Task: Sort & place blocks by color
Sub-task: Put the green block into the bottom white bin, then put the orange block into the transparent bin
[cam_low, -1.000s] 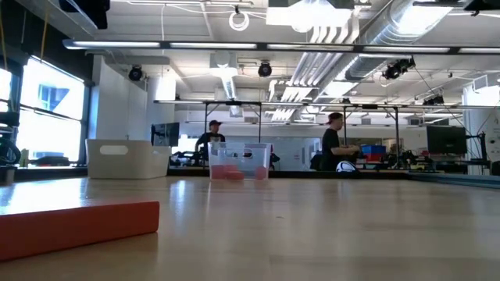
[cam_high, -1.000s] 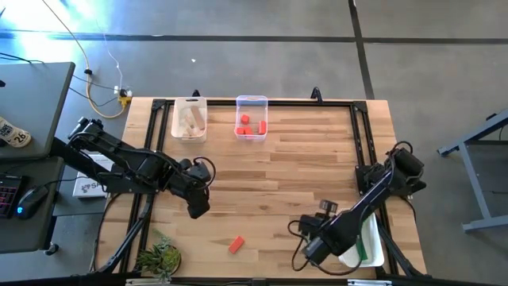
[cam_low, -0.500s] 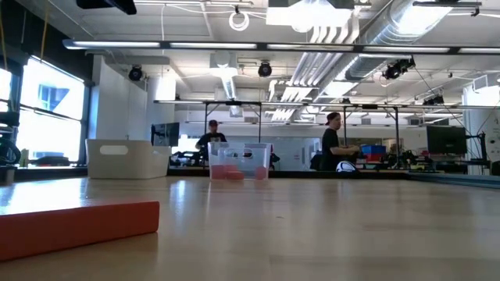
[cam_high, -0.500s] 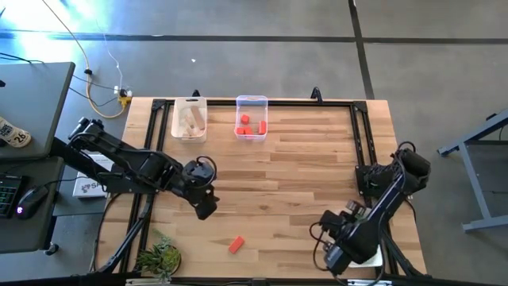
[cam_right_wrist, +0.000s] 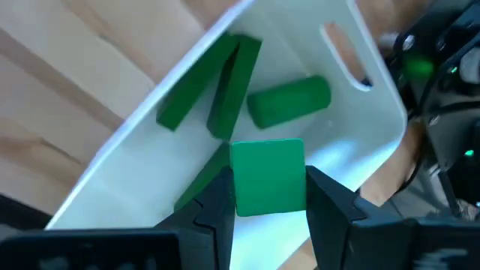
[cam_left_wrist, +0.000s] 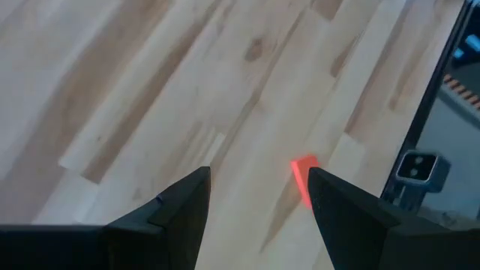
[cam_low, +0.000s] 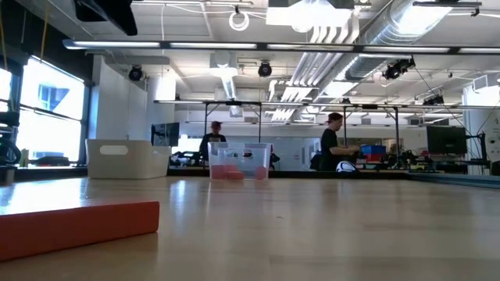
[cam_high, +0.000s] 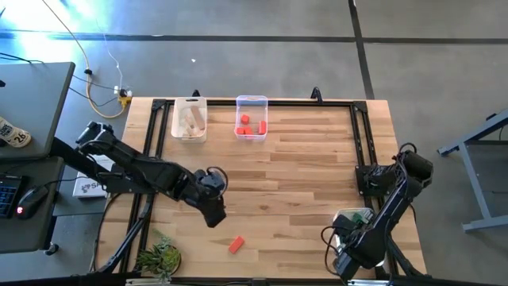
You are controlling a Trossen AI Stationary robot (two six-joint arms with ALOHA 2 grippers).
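Observation:
A red-orange block [cam_high: 236, 245] lies flat on the table near its near edge; the low view shows it close up as a bar [cam_low: 78, 226]. My left gripper [cam_high: 214, 213] hovers open above the table, just far-left of that block [cam_left_wrist: 304, 178], touching nothing. My right gripper [cam_high: 348, 253] is at the table's near right corner, shut on a green block [cam_right_wrist: 268, 169] above a white tub [cam_right_wrist: 352, 112]. Inside that tub lie three green bars [cam_right_wrist: 217, 82] and a green cylinder [cam_right_wrist: 289, 99]. My right gripper pinches the green block by two opposite side faces [cam_right_wrist: 237, 184] between its two fingers, coming from above and pointing down. The block is lifted clear, hanging over the white tub's inside, its flat face toward the camera.
At the far edge stand a white tub with plain wood pieces [cam_high: 189, 119] and a clear tub with red-orange pieces [cam_high: 251, 119]. A small plant [cam_high: 159, 256] sits at the near left corner. Black frame rails [cam_high: 359, 143] run along the table's sides. People stand in the room beyond [cam_low: 334, 140].
My left gripper has moved toward the near edge and to the right, closing on the red-orange block. My right gripper, carrying the green block, has moved right toward the near right corner and now stands over the white tub.

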